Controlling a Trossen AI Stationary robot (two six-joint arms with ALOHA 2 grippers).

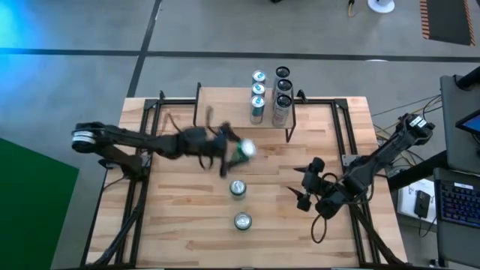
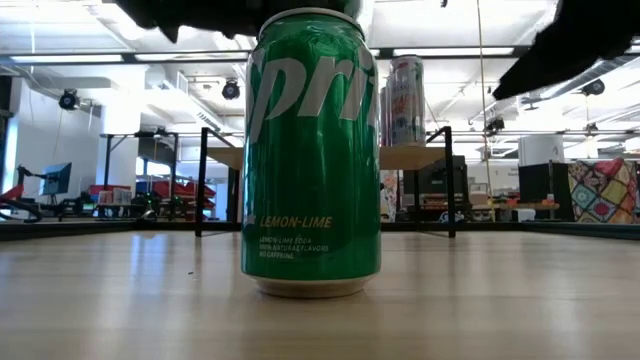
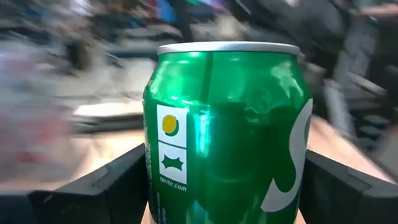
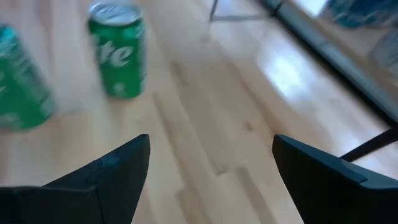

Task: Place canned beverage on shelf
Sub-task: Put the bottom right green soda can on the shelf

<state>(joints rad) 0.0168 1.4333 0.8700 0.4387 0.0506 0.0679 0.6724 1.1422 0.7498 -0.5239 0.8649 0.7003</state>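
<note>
My left pincer [image 1: 238, 152] grips a green Sprite can [image 1: 244, 150] upright between its fingers, above the table [image 1: 180, 217]. The shelf [image 1: 225, 97] lies ahead of it, already carrying cans at its right end. My right pincer [image 1: 306, 187] waits open, farther off.

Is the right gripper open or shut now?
Open. The right gripper shows its two fingers wide apart, with only bare tabletop between them.
</note>
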